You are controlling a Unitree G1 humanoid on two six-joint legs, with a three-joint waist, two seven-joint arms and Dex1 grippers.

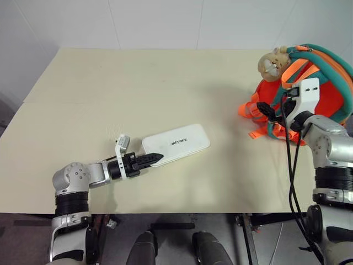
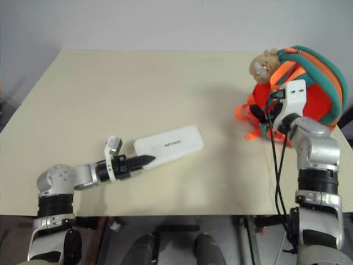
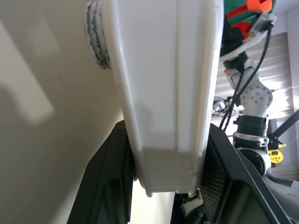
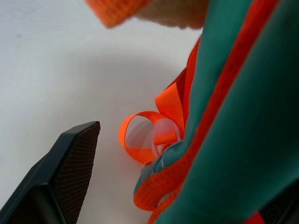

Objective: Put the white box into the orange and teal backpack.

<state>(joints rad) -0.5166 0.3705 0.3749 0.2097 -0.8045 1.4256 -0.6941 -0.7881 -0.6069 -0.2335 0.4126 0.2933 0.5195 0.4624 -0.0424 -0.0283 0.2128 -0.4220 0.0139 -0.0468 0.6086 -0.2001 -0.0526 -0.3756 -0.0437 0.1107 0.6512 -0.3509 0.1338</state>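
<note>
left gripper clamps near end of flat white rounded plastic box on beige table; long axis runs toward small orange and teal fabric backpack | right gripper wide open at its straps

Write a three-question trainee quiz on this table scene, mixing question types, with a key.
1. True or false: the left gripper is clamped on one end of the flat white rounded-corner box.
2. Multiple choice: the tan plush animal toy sits on the small orange and teal backpack at its
A) top, on the side toward the table's middle
B) bottom edge
C) side nearest the robot
3. Fill in: the right gripper is open and reaches the backpack's loose orange ____ straps.

Key: 1 true; 2 A; 3 webbing.
</note>
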